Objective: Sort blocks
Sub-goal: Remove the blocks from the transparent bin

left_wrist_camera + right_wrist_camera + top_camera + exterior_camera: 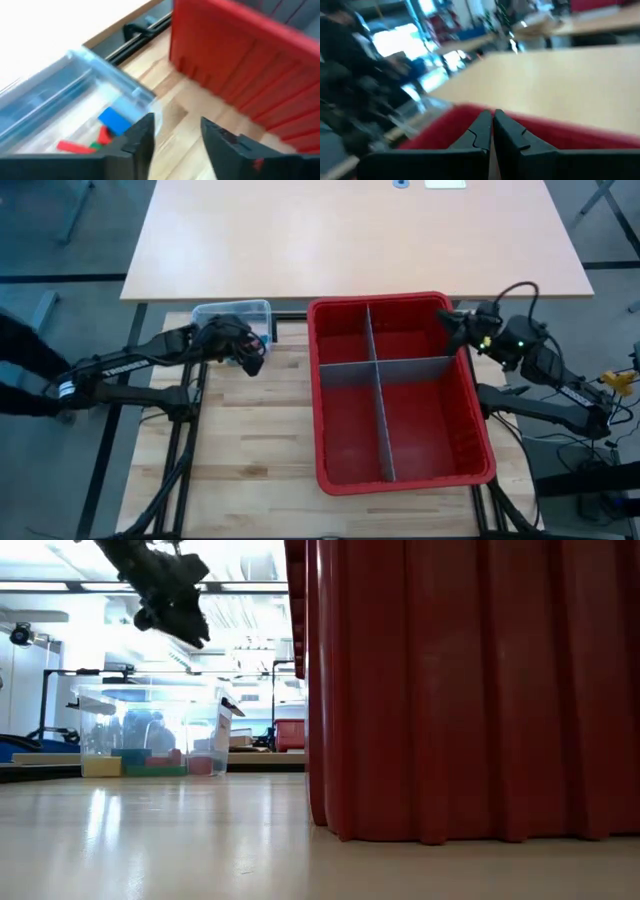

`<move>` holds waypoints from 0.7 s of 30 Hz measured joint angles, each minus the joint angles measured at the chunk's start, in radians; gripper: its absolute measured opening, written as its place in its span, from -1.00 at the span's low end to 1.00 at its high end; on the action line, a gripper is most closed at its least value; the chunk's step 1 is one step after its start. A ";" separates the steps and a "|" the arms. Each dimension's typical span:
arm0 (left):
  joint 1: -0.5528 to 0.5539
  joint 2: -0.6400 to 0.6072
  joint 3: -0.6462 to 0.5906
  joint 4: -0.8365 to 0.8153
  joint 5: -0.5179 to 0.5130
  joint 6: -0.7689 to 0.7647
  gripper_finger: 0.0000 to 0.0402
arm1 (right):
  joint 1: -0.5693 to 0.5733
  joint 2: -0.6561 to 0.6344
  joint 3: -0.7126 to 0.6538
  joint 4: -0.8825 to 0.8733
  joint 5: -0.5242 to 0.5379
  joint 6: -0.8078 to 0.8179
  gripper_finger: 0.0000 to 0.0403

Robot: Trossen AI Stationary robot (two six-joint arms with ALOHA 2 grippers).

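While left gripper hung partly open, empty, over clear tub at surface's far edge, blocks lay just below and ahead. Right gripper shut, farther off, at red bin far corner.

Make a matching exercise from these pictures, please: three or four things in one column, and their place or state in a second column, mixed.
Things:
1. left gripper
2. right gripper
3. blocks
4. red bin

Place or state:
a. lying inside the clear tub
b. split by grey dividers into four compartments
c. open, above the tub's edge
d. shut, at the bin's far right corner

Pairs: 1-c, 2-d, 3-a, 4-b
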 joint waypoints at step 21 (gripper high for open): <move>0.102 0.183 0.000 -0.139 -0.085 0.214 0.09 | 0.000 0.134 0.038 0.221 -0.173 -0.007 -1.00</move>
